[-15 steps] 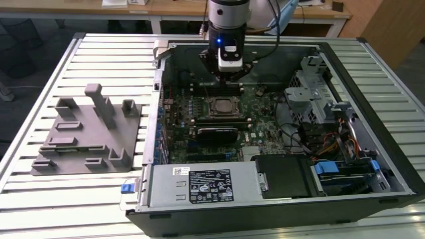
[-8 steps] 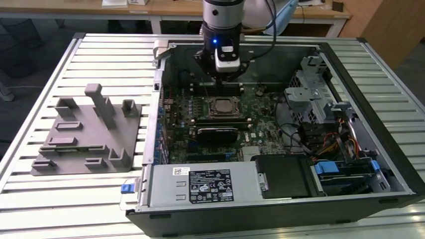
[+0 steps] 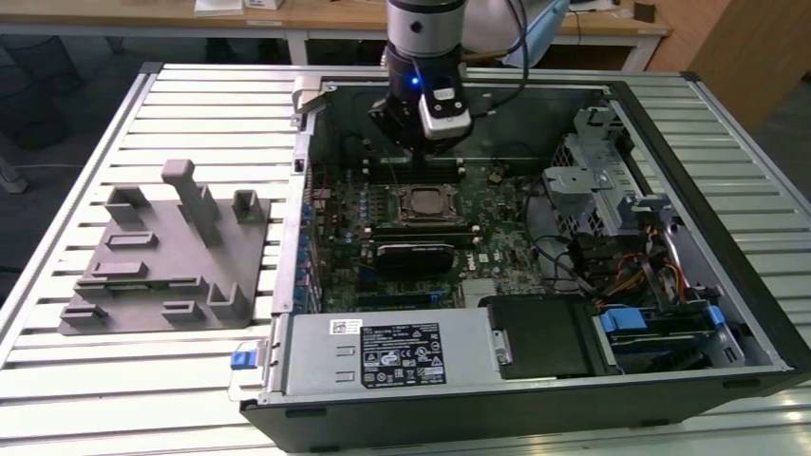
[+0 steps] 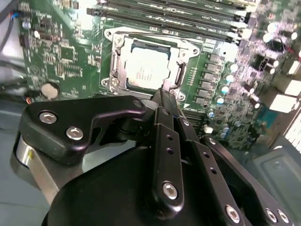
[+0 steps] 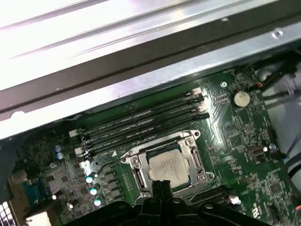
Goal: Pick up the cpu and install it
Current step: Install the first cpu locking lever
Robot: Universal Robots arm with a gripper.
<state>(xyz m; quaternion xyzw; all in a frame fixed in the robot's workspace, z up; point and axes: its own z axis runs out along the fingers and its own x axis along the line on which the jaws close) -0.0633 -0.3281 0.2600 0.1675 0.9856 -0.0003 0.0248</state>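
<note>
The cpu (image 3: 423, 202), a small silvery square, lies flat inside the metal socket frame (image 3: 397, 217) on the green motherboard of an open computer case. Both wrist views show the cpu (image 4: 146, 68) (image 5: 168, 165) seated within the frame (image 4: 113, 61) (image 5: 136, 165). My gripper (image 3: 408, 157) hangs just above the board on the far side of the socket, beside the memory slots. Its black fingers (image 4: 162, 101) are pressed together, shut on nothing. Their tip (image 5: 157, 186) lines up with the chip's edge.
A grey plastic fixture (image 3: 165, 256) with upright blocks lies on the slatted table at the exterior view's left. The case wall (image 3: 304, 190) stands between it and the board. A power supply (image 3: 380, 353), a metal drive cage (image 3: 595, 185) and cables (image 3: 633, 275) crowd the case.
</note>
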